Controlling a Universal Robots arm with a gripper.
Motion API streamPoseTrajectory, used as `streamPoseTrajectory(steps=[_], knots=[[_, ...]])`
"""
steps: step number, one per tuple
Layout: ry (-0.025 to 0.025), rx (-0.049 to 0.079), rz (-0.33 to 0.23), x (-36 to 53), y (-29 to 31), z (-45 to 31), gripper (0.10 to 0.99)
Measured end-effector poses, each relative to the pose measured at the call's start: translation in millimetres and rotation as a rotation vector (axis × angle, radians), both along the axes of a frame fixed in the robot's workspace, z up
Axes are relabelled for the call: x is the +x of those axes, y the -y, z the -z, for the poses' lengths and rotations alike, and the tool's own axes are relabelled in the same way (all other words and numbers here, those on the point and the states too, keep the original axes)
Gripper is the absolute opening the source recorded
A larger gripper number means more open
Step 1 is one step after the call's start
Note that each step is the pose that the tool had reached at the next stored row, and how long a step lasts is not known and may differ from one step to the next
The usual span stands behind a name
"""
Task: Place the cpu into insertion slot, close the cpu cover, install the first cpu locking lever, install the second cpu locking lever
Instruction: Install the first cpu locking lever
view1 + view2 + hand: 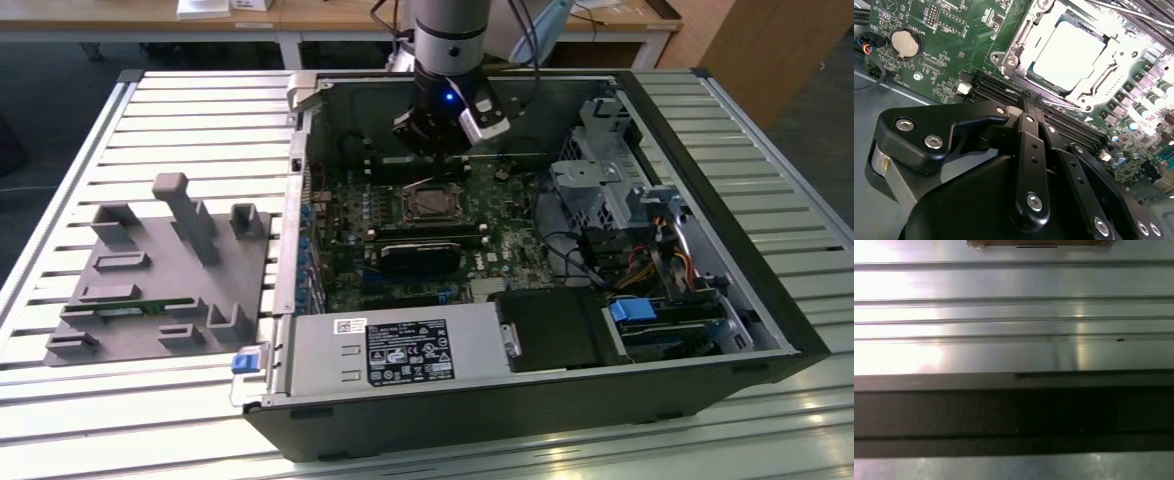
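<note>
The cpu (1069, 52), a flat square chip with a pale silver top, lies in the insertion slot (1004, 59) on the green motherboard. The cpu cover (1026, 32), a thin silver frame, lies flat around the chip. In the exterior view the cpu (430, 205) sits mid-board inside the open computer case. My gripper (430, 150) hangs just above and slightly behind it. In the second wrist view my gripper (1026, 100) points at the memory slots beside the socket. It is shut and holds nothing. I cannot tell how the locking levers stand.
Long black memory slots (999, 90) and a coin battery (905, 42) flank the socket. A black block (420, 255), the power supply (400, 350) and a drive cage (601, 180) crowd the case. A grey fixture (160, 260) lies on the slatted table (1014, 315).
</note>
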State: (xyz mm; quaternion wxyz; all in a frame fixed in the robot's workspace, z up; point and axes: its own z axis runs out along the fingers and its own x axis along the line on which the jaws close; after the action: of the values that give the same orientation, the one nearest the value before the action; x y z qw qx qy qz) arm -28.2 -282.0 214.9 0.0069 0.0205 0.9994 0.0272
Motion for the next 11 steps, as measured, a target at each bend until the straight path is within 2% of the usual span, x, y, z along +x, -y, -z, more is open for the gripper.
streamPoseTrajectory(steps=[11], knots=[[0.0000, 0.000, 0.000, 0.4, 0.0, 3.0, 0.106]])
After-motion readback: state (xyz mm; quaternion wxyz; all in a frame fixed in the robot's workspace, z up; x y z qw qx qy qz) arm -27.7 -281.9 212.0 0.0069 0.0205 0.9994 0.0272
